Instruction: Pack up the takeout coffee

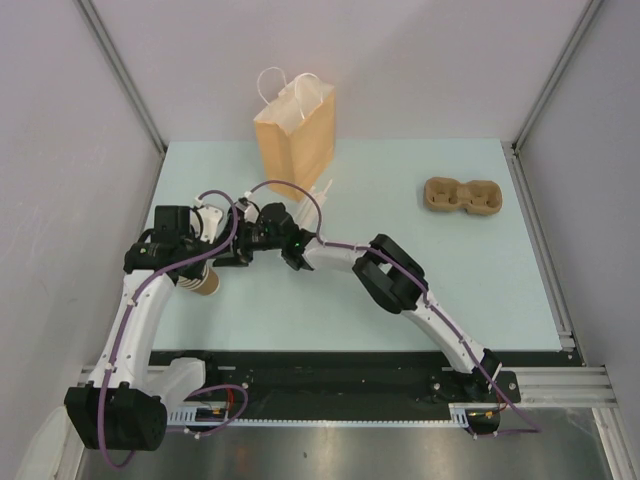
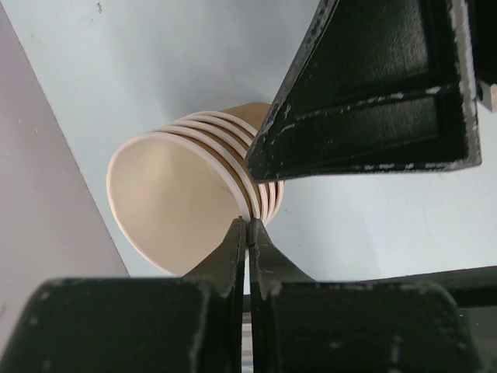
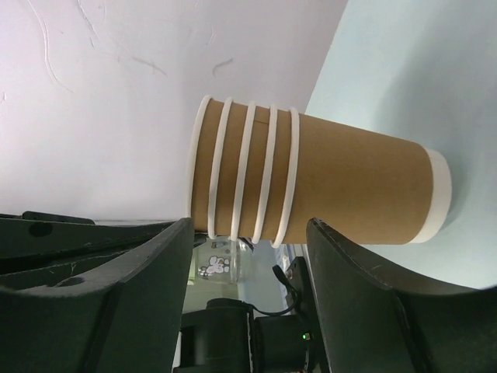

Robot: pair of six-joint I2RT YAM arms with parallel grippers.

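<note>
While the left gripper (image 2: pixel 247 230) pinches the nested cup stack (image 2: pixel 171 186) by its rim and no lidded takeout coffee shows, the open right gripper (image 3: pixel 248 233) straddling it should squeeze gently, pulling straight

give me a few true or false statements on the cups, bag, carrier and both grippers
1. The right gripper has its jaws open, one on each side of the stack of paper cups. True.
2. The stack holds three cups. False: five rims show.
3. The paper bag lies flat on its side. False: it stands upright at the back of the table.
4. The pulp cup carrier sits on the right of the table with no cup in it. True.
5. The left gripper is wide open. False: its fingers are closed together, pinching the rim of the top cup.
</note>
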